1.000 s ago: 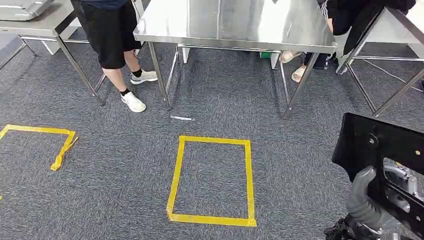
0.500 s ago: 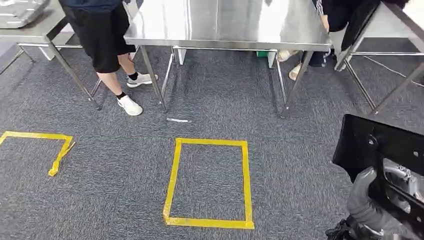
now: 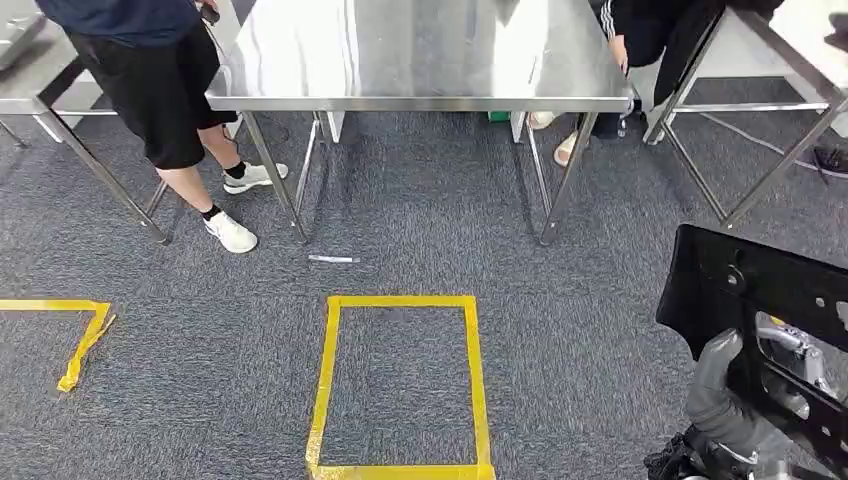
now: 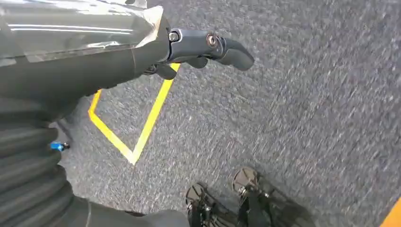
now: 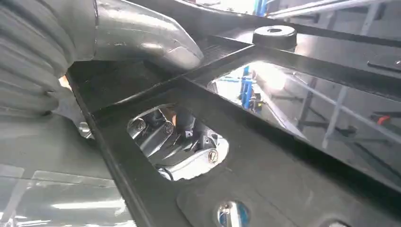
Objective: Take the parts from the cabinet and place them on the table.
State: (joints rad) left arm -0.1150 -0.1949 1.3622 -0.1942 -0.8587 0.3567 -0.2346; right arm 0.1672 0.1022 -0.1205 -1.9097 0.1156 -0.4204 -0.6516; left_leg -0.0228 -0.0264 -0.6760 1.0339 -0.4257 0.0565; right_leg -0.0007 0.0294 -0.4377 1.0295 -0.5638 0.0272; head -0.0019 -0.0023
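The robot's right hand (image 3: 790, 365) holds a flat black part (image 3: 760, 300) with cut-out windows, its fingers (image 5: 175, 137) behind one opening and its thumb pressed on the glossy panel. The left hand (image 4: 208, 45) hangs over the carpet, fingers loosely apart, holding nothing. Ahead lie a yellow tape rectangle (image 3: 325, 385) on coarse grey-blue carpet (image 3: 590, 330) and then the bare stainless-steel desk (image 3: 420, 60), where a person in black shorts (image 3: 160, 100) stands at the corner. The rigid sheet juts wide of the body; it looks liable to catch the desk's edge or slip in the hold if it is swung carelessly.
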